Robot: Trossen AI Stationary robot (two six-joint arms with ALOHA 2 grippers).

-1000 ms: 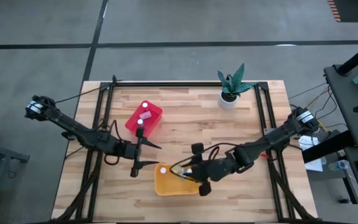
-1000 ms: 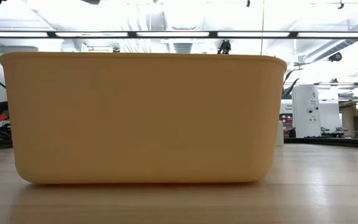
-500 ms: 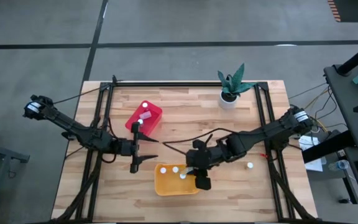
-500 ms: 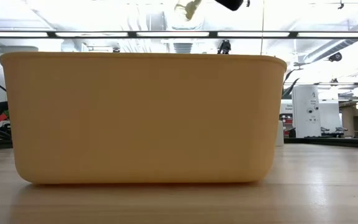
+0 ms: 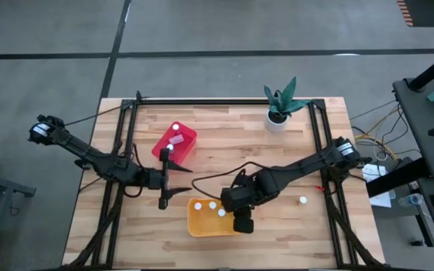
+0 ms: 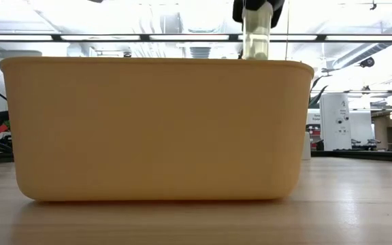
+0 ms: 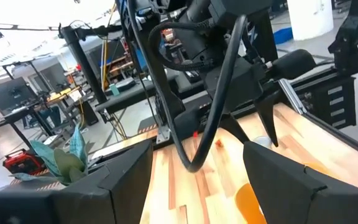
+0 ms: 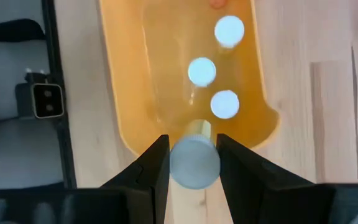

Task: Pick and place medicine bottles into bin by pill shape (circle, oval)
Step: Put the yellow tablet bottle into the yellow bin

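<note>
My right gripper (image 5: 236,214) is over the right end of the yellow-orange bin (image 5: 202,223) and is shut on a medicine bottle (image 8: 194,163) with a white cap and a pale body (image 6: 256,41). Three white-capped bottles (image 8: 202,71) stand inside that bin. My left gripper (image 5: 164,183) hangs open and empty just near of the red bin (image 5: 184,137), which holds a few bottles (image 5: 175,129). One bottle (image 5: 303,200) stands alone on the table at the right. My right gripper pinches the bottle's upper end at its white cap (image 8: 194,171) between its two fingers (image 8: 157,163). The fingers come from above, pointing down. The bottle hangs upright below them, and its lower end (image 6: 255,54) is level with the bin's rim, clear of the bin floor.
A white pot with a green plant (image 5: 279,105) stands at the table's far right. Black frame rails (image 5: 319,143) run along the table's left and right sides. The yellow-orange bin's wall (image 6: 155,129) fills the low view.
My right gripper has come down toward the yellow-orange bin with the bottle. In the low view the bottle was tilted high up half a second ago, and it now hangs upright and lower, at the bin's rim.
</note>
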